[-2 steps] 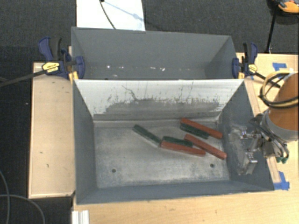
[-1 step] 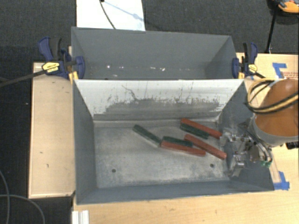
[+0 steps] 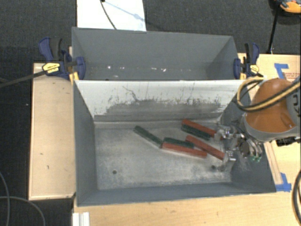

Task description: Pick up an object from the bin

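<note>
My gripper [image 3: 229, 147] is low in the bin's right end, close to the right wall. Just left of it lies a long red bar [image 3: 205, 146], slanting down to the right, and its right end reaches the gripper. Above that, a red and green bar [image 3: 198, 128] lies near the back wall. A shorter block [image 3: 178, 146], green on top and red below, rests left of the long red bar. Nothing shows as lifted off the floor.
A dark green bar [image 3: 146, 134] lies slanted further left, toward the middle of the bin floor. The arm with its orange cover and cables comes in over the bin's right rim.
</note>
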Robot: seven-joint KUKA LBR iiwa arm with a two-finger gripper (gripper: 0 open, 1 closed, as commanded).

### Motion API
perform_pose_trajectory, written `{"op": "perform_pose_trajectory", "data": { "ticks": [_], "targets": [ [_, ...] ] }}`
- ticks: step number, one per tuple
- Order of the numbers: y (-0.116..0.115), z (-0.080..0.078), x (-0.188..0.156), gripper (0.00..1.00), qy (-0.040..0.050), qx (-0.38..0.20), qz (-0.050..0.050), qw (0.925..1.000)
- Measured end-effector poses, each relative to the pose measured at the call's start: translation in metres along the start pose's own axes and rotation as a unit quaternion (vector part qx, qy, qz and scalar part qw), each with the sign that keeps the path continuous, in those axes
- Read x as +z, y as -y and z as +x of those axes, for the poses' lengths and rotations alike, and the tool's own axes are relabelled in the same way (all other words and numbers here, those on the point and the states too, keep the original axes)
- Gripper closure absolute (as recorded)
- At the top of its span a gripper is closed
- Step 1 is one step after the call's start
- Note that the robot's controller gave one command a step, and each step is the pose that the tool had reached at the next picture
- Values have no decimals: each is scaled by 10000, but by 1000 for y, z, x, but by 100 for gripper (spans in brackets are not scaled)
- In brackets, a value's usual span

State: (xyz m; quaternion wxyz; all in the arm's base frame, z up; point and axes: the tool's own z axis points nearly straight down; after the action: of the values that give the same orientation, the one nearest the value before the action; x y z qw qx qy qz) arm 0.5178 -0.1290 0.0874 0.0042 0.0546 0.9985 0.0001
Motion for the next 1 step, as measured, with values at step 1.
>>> {"op": "perform_pose_trajectory", "data": {
  "ticks": [1],
  "targets": [
    [-33,26,13,100,-32,376,3,9993]
  ]
}}
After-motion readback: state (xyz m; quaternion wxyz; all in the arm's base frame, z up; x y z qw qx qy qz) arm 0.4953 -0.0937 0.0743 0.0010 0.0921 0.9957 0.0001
